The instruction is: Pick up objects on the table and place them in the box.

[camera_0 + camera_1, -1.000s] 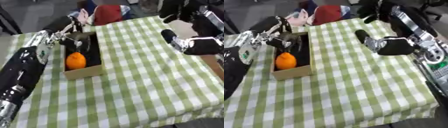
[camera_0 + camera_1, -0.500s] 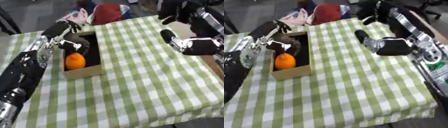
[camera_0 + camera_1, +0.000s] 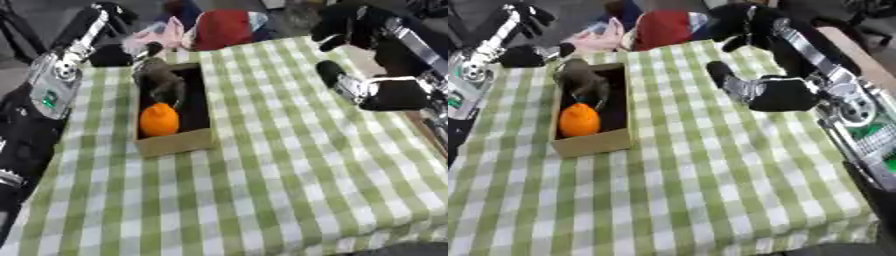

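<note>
Left eye view: a cardboard box [image 3: 172,142] sits on the worktop [image 3: 289,175], which wears a green-and-white checked cloth. Inside the box an orange [image 3: 158,120] lies at the near end, and a grey-brown object [image 3: 160,82] that I cannot make out fills the far end. The left arm rises beside the box on its left, and the left hand [image 3: 112,55] shows as a dark mass just beyond the box's far-left corner; whether its fingers are spread or curled cannot be told. Nothing loose shows on the cloth around the box.

Right eye view: the right hand [image 3: 732,22] hangs well to the right of the box, above the far edge of the cloth. It reads as a black lump holding nothing that I can see, though the set of its fingers cannot be told. Beyond the box, off the cloth, lie red and pink things [image 3: 658,27].

Judging from this, the task looks close to done: two objects are in the box and no further object is visible on the cloth to collect.
</note>
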Robot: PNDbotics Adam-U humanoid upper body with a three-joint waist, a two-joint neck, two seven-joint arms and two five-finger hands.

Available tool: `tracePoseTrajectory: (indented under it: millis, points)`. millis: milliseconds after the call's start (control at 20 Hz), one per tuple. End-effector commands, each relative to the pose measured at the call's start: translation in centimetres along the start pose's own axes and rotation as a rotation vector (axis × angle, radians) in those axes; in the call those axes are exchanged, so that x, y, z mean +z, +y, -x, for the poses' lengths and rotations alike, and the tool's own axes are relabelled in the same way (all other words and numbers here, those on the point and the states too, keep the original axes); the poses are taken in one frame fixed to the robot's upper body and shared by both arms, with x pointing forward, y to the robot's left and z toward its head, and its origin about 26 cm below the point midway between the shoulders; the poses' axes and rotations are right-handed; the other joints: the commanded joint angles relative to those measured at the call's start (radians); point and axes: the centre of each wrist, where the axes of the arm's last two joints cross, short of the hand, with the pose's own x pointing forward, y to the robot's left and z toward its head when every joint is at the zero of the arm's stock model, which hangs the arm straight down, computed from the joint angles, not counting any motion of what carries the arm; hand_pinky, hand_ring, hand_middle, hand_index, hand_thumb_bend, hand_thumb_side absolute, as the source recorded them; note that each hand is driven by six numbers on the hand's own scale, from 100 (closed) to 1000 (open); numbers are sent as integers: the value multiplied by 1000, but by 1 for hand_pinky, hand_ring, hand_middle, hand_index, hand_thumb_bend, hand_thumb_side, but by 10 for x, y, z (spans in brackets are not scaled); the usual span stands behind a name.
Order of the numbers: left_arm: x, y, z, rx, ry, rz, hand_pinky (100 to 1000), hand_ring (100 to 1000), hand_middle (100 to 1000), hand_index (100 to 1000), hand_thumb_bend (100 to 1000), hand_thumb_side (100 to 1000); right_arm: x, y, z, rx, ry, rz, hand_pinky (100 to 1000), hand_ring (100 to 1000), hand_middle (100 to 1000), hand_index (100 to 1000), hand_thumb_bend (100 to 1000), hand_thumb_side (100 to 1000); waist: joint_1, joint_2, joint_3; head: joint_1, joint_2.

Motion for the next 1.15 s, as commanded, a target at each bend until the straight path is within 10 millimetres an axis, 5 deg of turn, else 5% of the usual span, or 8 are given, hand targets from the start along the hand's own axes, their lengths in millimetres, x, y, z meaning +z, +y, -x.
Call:
tracePoseTrajectory:
  millis: [50,450,800,1150]
  points:
    - [3,36,-7,46,-39,-63,604,619,637,765,622,690,0,-7,-2,29,-5,15,727,776,725,887,246,328,-5,-17,8,-7,0]
    - [46,64,-8,245,-60,-179,577,604,616,745,431,644,4,-10,-1,31,5,41,726,776,727,888,249,326,-17,-19,61,-19,4]
    - [106,67,-7,365,-19,-289,576,612,619,743,395,637,9,-9,1,27,22,65,721,777,731,891,248,331,-16,-13,92,-28,8]
    - [137,57,-8,436,38,-350,571,603,612,739,376,640,14,-6,6,5,45,91,710,772,729,892,238,339,-11,-14,107,-26,12]
